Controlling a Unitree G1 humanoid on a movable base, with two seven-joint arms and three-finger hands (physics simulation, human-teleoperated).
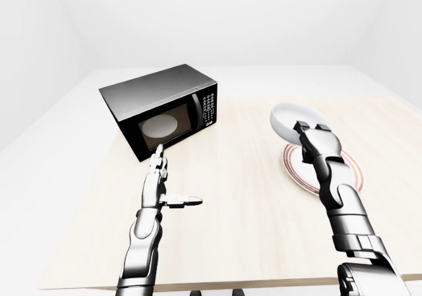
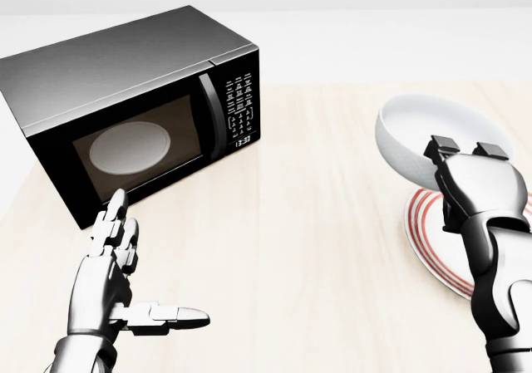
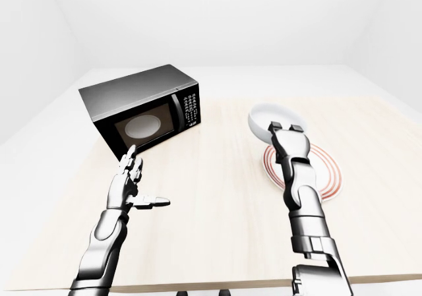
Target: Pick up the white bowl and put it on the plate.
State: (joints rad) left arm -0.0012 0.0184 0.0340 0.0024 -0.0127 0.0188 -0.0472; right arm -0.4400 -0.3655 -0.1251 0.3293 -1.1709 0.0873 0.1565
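White walls and floor ring a pale wooden table in the left-eye view; your right hand pinches the near rim of the white bowl, which hangs tilted over the upper-left edge of the red-ringed plate, apparently clear of it, so I'd judge you're mid-carry with the set-down not yet done. Head view: two jaws pinching the bowl rim between them, bowl tipped toward you, likely because the grip is on one side only; level it before lowering or it may land on edge and slide off the plate. Your left hand hangs spread and empty, near the bottom left, well apart from the bowl and out of the way. Right-eye view: black microwave sits shut at upper left, well apart from the plate; nothing lies between bowl and plate centre, only your own forearm covers part of the plate.
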